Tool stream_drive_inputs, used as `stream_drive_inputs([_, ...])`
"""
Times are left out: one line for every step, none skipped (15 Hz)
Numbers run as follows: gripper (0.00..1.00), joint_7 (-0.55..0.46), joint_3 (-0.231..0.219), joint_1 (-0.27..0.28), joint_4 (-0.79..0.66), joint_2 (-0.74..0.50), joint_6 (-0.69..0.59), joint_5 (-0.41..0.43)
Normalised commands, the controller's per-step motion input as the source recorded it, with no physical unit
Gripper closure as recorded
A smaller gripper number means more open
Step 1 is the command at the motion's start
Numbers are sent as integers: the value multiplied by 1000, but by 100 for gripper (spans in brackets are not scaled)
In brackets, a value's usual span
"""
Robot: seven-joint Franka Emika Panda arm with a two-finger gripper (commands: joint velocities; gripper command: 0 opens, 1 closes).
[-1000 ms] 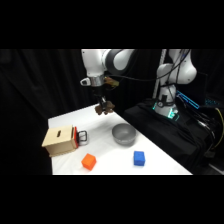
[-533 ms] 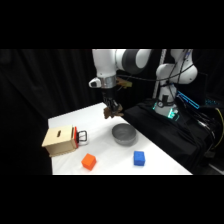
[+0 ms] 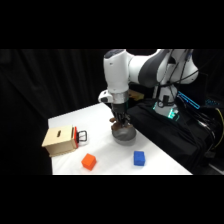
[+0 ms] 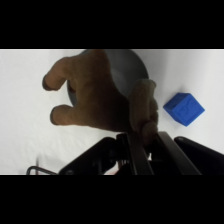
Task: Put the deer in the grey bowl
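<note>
**Toy deer held over the grey bowl, ready to be let go**

Left to right in the side view: a tan wooden box (image 3: 60,140) sits near the left edge of the white table (image 3: 100,112), with a small dark frame-like object touching its right side, too blurred to identify; an orange cube (image 3: 89,161) lies near the front edge; the gripper (image 3: 120,121) comes down from above, just over the grey bowl (image 3: 123,134); a blue cube (image 3: 139,158) lies in front and to the right of the bowl.

In the wrist view the jaws are closed narrowly on the deer (image 4: 92,97); its brown body hangs partly over the bowl's dark interior, with two legs sticking out past the rim.

The step in hand looks like the release; to do it well, the deer should be centred over the bowl and be brought low before the jaws part, so it does not bounce off the rim.

Nothing appears to block the way; both cubes and the box lie apart from the bowl.
</note>
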Motion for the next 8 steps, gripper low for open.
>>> stream_drive_inputs([50,-76,-31,-17,38,271,282,-32])
stream_drive_inputs([44,-121,-39,-34,48,273,258,-1])
stream_drive_inputs([34,-129,-45,-43,51,253,236,-4])
stream_drive_inputs([26,-146,-46,-51,48,225,222,-6])
stream_drive_inputs([17,-162,-41,-53,48,189,199,-1])
stream_drive_inputs([10,-152,-40,-51,50,149,165,-9])
stream_drive_inputs([3,-157,-42,-57,57,111,124,-6])
stream_drive_inputs([0,-171,-39,-66,65,77,80,11])
